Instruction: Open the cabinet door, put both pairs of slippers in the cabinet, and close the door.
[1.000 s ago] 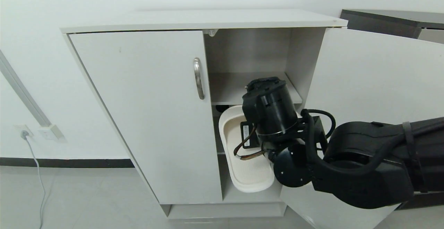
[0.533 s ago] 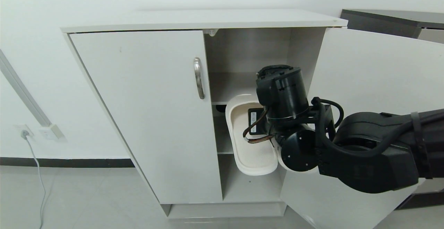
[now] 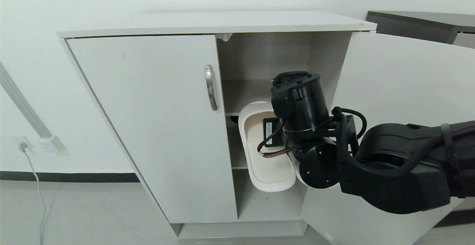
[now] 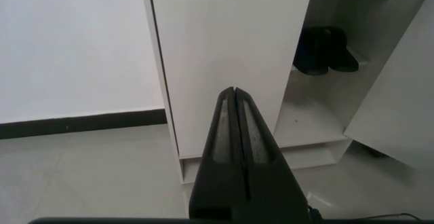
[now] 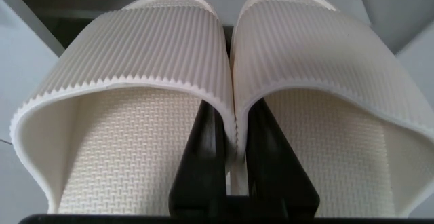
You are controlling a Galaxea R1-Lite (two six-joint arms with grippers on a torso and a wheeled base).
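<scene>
The cabinet (image 3: 207,20) is a boxy unit of matte white board with a flat top slab. Its left door (image 3: 148,126) is closed and carries a slim, bowed handle (image 3: 210,87) of brushed metal. The right door (image 3: 400,85) is swung wide open, showing plain white shelves inside.

The right gripper (image 5: 234,142) holds the pair of white slippers (image 3: 265,169) in the open half of the cabinet, in front of the middle shelves and clear of the bottom board. Its black fingers (image 5: 202,163) are narrow, pinching the two inner side walls of the slippers together between them. The slippers are soft, cream-white foam slides. Their broad straps are ribbed in fine parallel ridges with a saw-tooth edge, their footbeds are stamped with a small woven pattern, and their soles are rounded ovals.

The left gripper (image 4: 234,95) hangs well apart from the cabinet, above the smooth grey floor (image 4: 88,163). Its two flat, tapered fingers (image 4: 220,136) are pressed together with nothing between them.

A pair of black slippers (image 4: 325,51) stands side by side on a shelf above the bottom compartment, toes inward.

A white wall socket (image 3: 21,143) with a grey cable sits to the left of the cabinet.
</scene>
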